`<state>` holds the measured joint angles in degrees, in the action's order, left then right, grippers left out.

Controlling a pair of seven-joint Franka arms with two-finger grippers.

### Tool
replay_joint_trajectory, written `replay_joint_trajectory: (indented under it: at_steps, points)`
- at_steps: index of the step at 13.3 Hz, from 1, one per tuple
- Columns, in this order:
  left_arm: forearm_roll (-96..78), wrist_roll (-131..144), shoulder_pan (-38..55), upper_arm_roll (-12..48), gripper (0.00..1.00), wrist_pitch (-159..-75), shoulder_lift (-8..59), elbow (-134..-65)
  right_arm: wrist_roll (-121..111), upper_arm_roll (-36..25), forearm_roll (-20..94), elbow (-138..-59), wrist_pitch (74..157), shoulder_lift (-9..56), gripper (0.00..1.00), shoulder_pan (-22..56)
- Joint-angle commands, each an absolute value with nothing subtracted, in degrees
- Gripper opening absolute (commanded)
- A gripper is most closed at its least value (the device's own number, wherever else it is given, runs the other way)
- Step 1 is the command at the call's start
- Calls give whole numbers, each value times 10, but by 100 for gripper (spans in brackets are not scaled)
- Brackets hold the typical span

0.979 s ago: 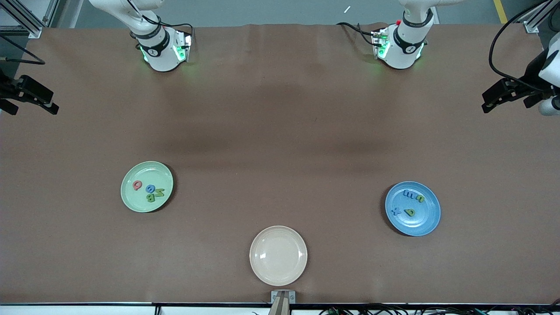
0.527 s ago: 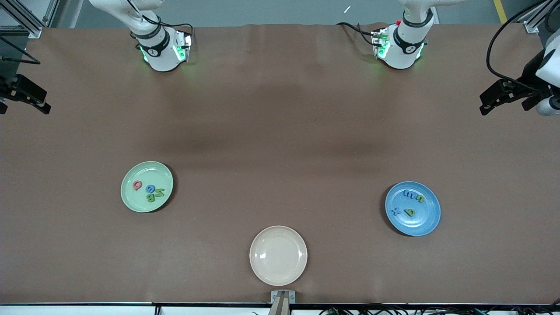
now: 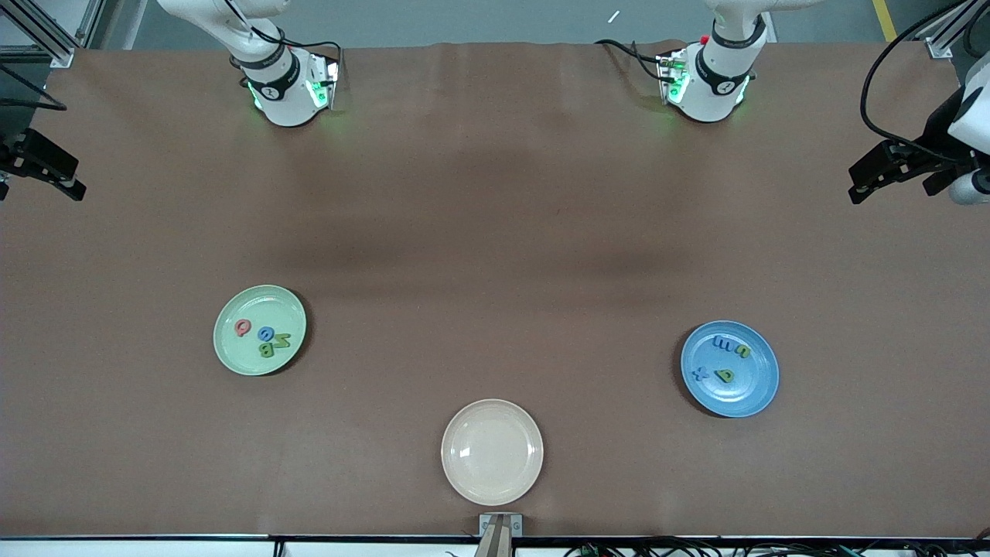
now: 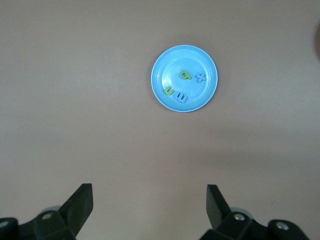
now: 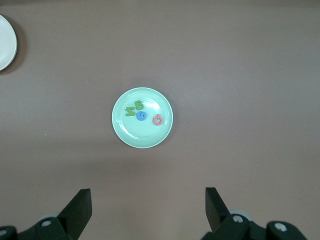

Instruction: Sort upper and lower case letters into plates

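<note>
The mint green plate (image 3: 255, 305) lies toward the right arm's end of the table. It holds a red Q (image 3: 243, 328), a blue G (image 3: 265, 334), a green Z (image 3: 281, 339) and a green B (image 3: 267, 350). The blue plate (image 3: 744, 394) lies toward the left arm's end with a blue m (image 3: 725, 343), a green n (image 3: 742, 352), a blue x (image 3: 701, 374) and a green a (image 3: 725, 376). My right gripper (image 3: 76, 179) is open and empty, high over the table's edge at its own end. My left gripper (image 3: 857, 184) is likewise open and empty. Both also show in their wrist views, the left (image 4: 150, 200) and the right (image 5: 148, 202).
An empty cream-beige plate (image 3: 492, 422) lies between the two plates, nearest the front camera. The left wrist view looks down on the blue plate (image 4: 175, 62), the right wrist view on the green plate (image 5: 142, 136). Bare brown table lies all round the plates.
My right gripper has drawn a little farther out toward its end of the table. The left gripper has barely shifted. Plates and letters have not moved.
</note>
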<state>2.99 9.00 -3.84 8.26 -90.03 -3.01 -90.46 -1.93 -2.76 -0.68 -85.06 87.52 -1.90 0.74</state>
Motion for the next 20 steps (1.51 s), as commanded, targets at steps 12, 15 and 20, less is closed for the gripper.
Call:
replay_joint_trajectory:
  at_steps: [12,15,20]
  points:
    - [20,89,-39,76,100,-889,-54,-916,-23,-25,15,-853,858,-21,100,-6]
    - [21,87,-39,74,100,-889,-51,-914,-23,-25,6,-853,857,-21,100,-6]
    - [22,79,-47,73,100,-889,-46,-918,-25,-25,6,-853,858,-19,100,-8]
